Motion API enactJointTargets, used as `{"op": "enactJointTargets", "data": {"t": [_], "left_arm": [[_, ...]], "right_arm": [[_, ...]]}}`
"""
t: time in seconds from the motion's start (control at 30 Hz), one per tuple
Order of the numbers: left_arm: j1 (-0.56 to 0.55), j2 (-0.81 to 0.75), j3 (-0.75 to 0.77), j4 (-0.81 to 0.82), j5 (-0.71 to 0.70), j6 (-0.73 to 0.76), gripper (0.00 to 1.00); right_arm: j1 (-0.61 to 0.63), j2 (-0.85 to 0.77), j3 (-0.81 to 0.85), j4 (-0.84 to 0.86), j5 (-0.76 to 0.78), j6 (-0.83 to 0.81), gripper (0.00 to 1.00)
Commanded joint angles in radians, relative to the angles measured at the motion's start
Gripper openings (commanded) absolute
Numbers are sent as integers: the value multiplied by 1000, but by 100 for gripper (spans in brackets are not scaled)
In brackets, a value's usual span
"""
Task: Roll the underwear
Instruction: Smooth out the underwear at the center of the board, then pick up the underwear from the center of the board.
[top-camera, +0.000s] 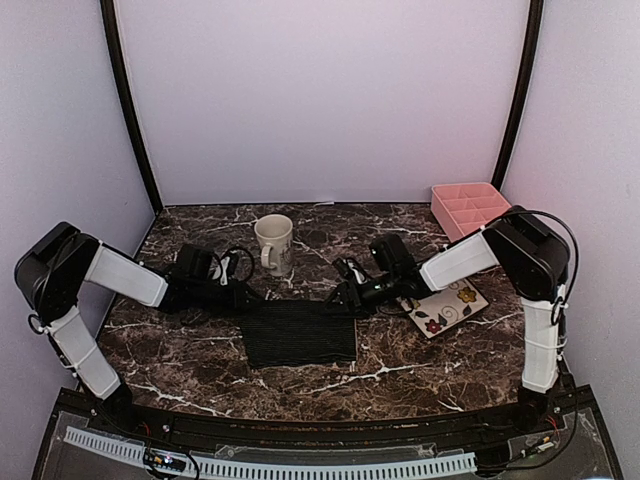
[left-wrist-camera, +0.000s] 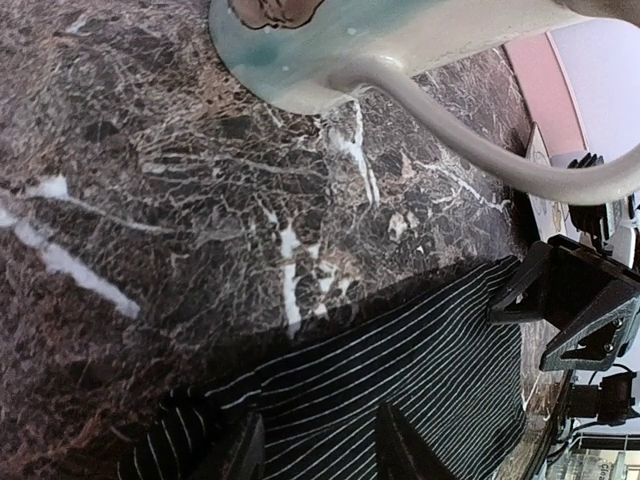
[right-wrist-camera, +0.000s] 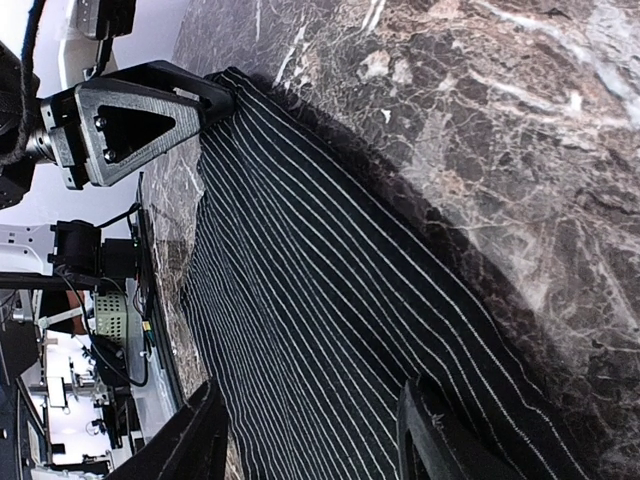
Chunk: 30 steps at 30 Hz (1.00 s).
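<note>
The black ribbed underwear (top-camera: 300, 332) lies spread flat in the middle of the marble table. It also shows in the left wrist view (left-wrist-camera: 400, 370) and in the right wrist view (right-wrist-camera: 330, 300). My left gripper (top-camera: 246, 296) is low at its far left corner, jaws open over the cloth (left-wrist-camera: 320, 452). My right gripper (top-camera: 340, 298) is low at its far right corner, jaws open over the cloth (right-wrist-camera: 315, 440). Neither holds anything. The pale pink and white underwear is out of view.
A cream mug (top-camera: 273, 243) stands just behind the cloth, close to my left gripper. A flowered white square plate (top-camera: 448, 305) lies under the right arm. A pink divided box (top-camera: 468, 207) stands at the back right corner.
</note>
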Motion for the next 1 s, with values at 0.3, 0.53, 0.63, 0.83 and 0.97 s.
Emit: {"op": "enactJointTargets", "data": {"t": [0.3,0.53,0.63,0.83,0.97], "left_arm": [[8,-250,-26,-279,-140,190,48],[-6,-480,9,-383,-162,580,65],[-58,-550,-1,-441,-181,744,65],[-129,-648,-46,-484,-277,884,64],[-129,-670,-79,-444,-279,866,61]], "right_arm": [[34,-238,-74,-45,101,-149,67],[114,-452,-114,-249,310,-610,64],[185,-542,-195,-268,402,-762,59],[271,-577,-261,-334,530,-936,51],[302,-548,-301,-318,584,-967,47]]}}
